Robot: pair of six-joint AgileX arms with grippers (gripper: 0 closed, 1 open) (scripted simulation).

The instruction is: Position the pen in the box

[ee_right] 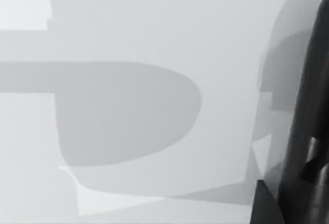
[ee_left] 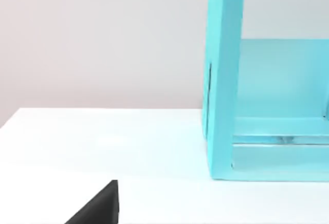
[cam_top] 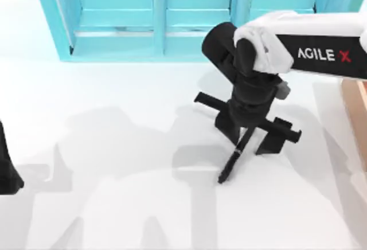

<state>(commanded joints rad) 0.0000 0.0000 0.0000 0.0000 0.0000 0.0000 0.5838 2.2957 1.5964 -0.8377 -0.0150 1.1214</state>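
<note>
The pen (cam_top: 232, 161), slim and black, lies slanted on the white table in the middle right of the top view. Its upper end runs in under my right gripper (cam_top: 248, 138). That gripper points down over it and is open, with one finger on each side of the pen's upper end. Whether the fingers touch the pen I cannot tell. The right wrist view shows the pen (ee_right: 308, 131) up close as a dark shaft with a pale band. The box (cam_top: 354, 109) is a tan strip at the table's right edge. My left gripper (cam_top: 8, 172) is parked at the left edge.
A large cyan shelf unit (cam_top: 160, 32) stands along the back of the table, and its side wall (ee_left: 223, 80) is seen from the left wrist. The white right arm reaches in from the right, above the box's side.
</note>
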